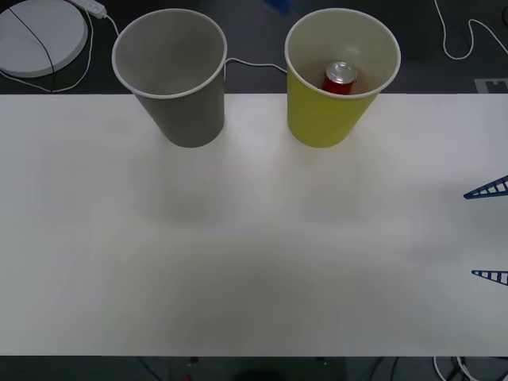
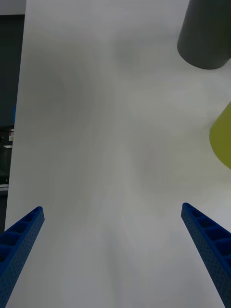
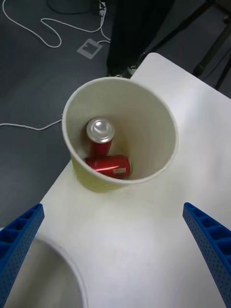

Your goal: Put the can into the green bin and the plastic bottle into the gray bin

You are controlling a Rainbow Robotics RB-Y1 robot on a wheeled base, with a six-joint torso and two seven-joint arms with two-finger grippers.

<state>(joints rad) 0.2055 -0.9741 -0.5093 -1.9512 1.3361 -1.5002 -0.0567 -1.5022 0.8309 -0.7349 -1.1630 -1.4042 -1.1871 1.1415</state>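
From above my left gripper (image 3: 115,250), fingers spread and empty, I see two red cans in the green bin (image 3: 96,180): the can (image 3: 100,136) upright, another can (image 3: 108,165) on its side. The front view shows one silver top. My right gripper (image 1: 488,232) hangs open well away from the gray bin's (image 1: 186,119) tapered matte wall

A white desk (image 1: 254,254) spreads ahead of the right pincer (image 2: 115,250). Beyond the desk's far edge lies dark gray floor (image 3: 33,82), crossed by loose white cables (image 3: 43,29). A round white disc (image 1: 36,36) sits on that floor, far across from the pincer.
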